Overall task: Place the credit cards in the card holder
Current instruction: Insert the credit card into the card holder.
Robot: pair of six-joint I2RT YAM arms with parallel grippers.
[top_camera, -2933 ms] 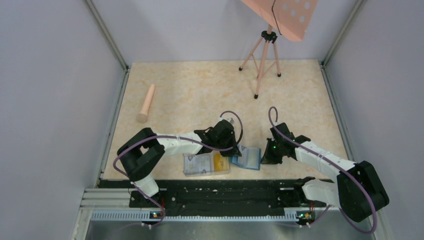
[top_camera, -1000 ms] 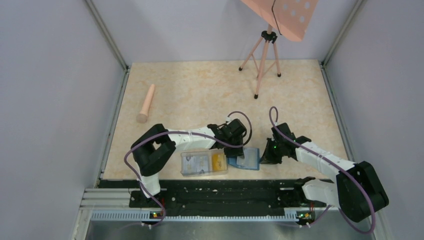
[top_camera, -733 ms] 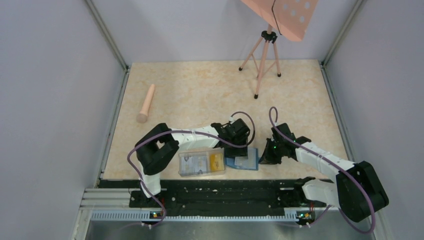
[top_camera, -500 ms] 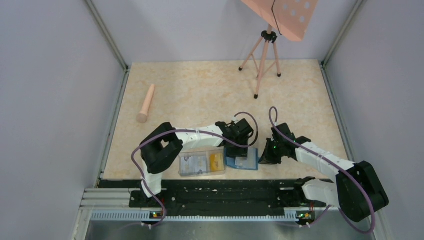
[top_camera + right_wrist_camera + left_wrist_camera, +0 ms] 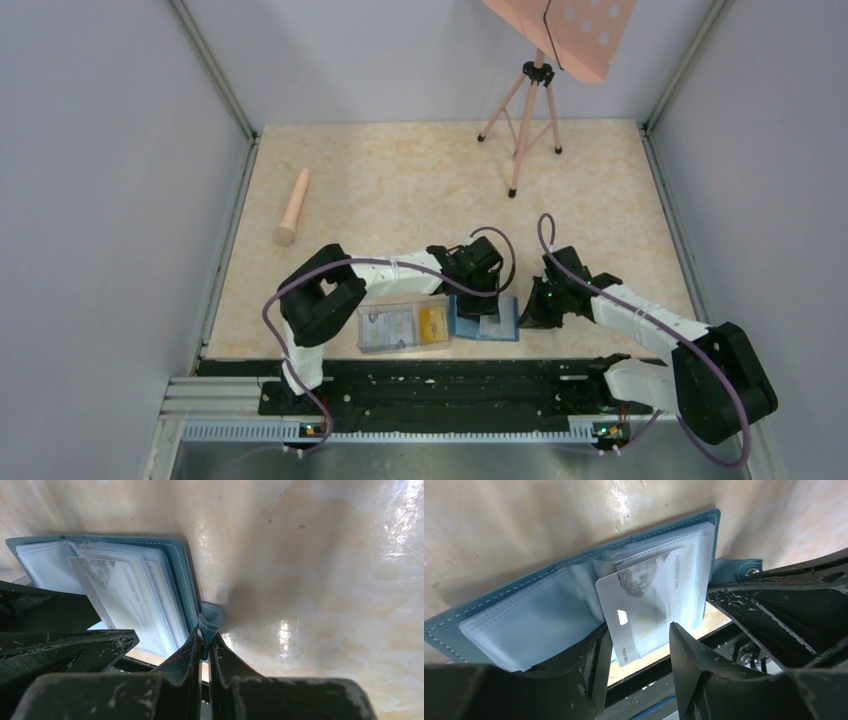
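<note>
Top view: I see the card holder [image 5: 487,322] lying open on the table [image 5: 400,180], touching the right side of the clear box [image 5: 405,326], with both grippers at it. I cannot read its pockets here. Left wrist view: 1 pale credit card [image 5: 644,605] sits part-way in the right clear pocket. The left gripper [image 5: 638,630] has its fingers part-spread, close to the card's near end. Right wrist view: the right gripper [image 5: 205,642] has its fingers almost together, pinching the snap tab [image 5: 212,616].
</note>
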